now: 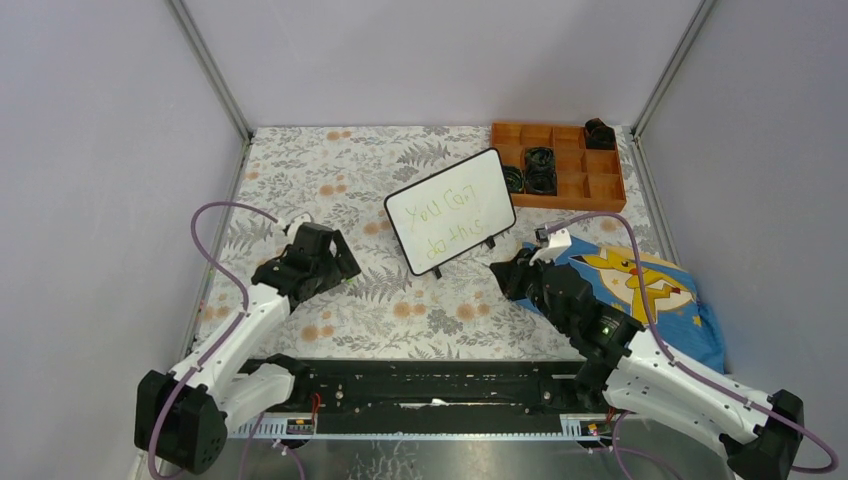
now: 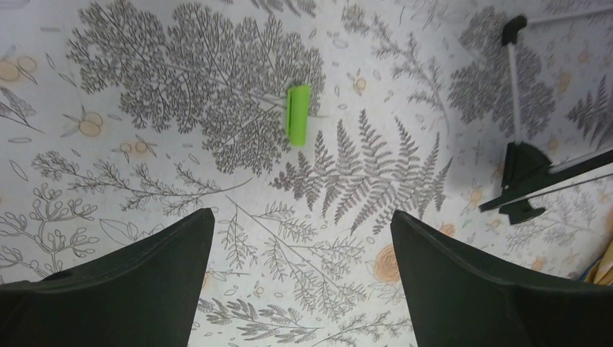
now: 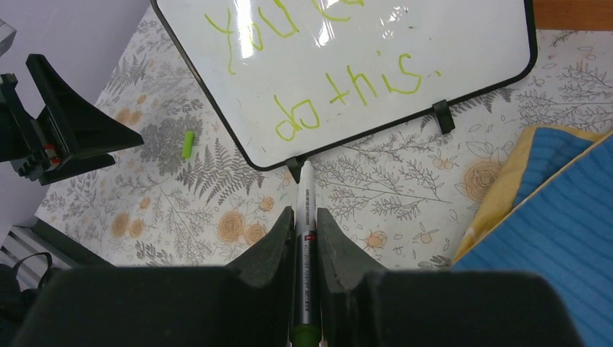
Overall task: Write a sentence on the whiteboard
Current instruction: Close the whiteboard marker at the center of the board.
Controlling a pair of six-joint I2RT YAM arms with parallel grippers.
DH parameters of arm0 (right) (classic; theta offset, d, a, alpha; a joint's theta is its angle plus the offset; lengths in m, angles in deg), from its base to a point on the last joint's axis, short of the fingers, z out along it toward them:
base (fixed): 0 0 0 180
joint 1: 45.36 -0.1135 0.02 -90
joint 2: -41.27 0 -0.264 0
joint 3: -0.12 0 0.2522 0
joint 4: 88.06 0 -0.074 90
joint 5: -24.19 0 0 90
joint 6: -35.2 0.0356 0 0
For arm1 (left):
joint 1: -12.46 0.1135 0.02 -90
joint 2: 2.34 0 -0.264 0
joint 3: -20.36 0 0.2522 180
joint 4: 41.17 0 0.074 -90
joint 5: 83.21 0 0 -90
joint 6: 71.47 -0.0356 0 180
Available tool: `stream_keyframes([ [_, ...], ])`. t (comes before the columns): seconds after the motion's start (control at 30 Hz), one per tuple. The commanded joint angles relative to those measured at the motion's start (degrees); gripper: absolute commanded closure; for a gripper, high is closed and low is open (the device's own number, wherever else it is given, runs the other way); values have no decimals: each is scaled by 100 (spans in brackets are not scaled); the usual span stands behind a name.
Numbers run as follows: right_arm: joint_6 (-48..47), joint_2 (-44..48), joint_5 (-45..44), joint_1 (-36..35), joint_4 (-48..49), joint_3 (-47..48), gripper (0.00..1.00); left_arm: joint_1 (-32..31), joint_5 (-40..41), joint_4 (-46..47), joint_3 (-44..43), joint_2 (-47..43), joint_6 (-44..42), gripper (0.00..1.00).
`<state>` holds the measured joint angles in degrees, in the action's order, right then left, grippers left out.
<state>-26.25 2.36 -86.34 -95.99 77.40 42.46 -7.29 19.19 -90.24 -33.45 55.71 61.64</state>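
Black and spread wide, the left gripper (image 2: 302,220) hangs over the left part of the floral table cover (image 1: 330,170) with nothing between its fingers. A small green cap (image 2: 298,114) lies on the cover just ahead of it, apart from both fingers. Toward the middle and farther back, the whiteboard (image 1: 450,210) stands on its little black feet, turned at an angle to the table edges. The sentence (image 3: 347,94) runs across it in thin green handwriting on two lines. To its right, the right gripper (image 3: 305,213) is pinched on a marker (image 3: 306,246), whose pale tip sits just beside the board's lower frame near a foot; contact cannot be told. A blue Pikachu cloth (image 1: 640,285) lies under that arm, and an orange tray (image 1: 560,203) holding black rings sits at the far right corner
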Motion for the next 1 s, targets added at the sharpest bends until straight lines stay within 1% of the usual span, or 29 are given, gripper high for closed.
stream_keyframes([
  [0.0, -88, 67, -14, -43, -347, 188, 100, 55, -556, 456, 296, 8, -179, 1],
  [0.07, -152, 124, -21, -42, -410, 162, 100, 50, -674, 500, 268, 258, -211, 1],
  [0.23, -117, 458, -74, -42, -179, -76, 100, 62, -594, 479, 75, 843, -266, 1],
  [0.3, -109, 515, -58, -42, -98, -104, 100, 95, -548, 491, -100, 1140, -271, 3],
  [0.37, -96, 504, -43, -43, -151, -64, 100, 140, -514, 457, -358, 1480, -357, 7],
  [0.43, -66, 496, -38, -38, -273, -2, 100, 227, -505, 464, -584, 1754, -537, 19],
  [0.5, -38, 501, -47, -43, -312, 6, 100, 395, -518, 476, -708, 1923, -685, 25],
  [0.6, 19, 555, -57, -41, -306, -52, 100, 580, -588, 574, -719, 2097, -731, 25],
  [0.8, 34, 562, 46, -40, -191, -112, 100, 648, -740, 821, -808, 2692, -798, 26],
  [0.97, 8, 511, 116, -40, -183, -127, 100, 697, -756, 916, -943, 2979, -872, 29],
])
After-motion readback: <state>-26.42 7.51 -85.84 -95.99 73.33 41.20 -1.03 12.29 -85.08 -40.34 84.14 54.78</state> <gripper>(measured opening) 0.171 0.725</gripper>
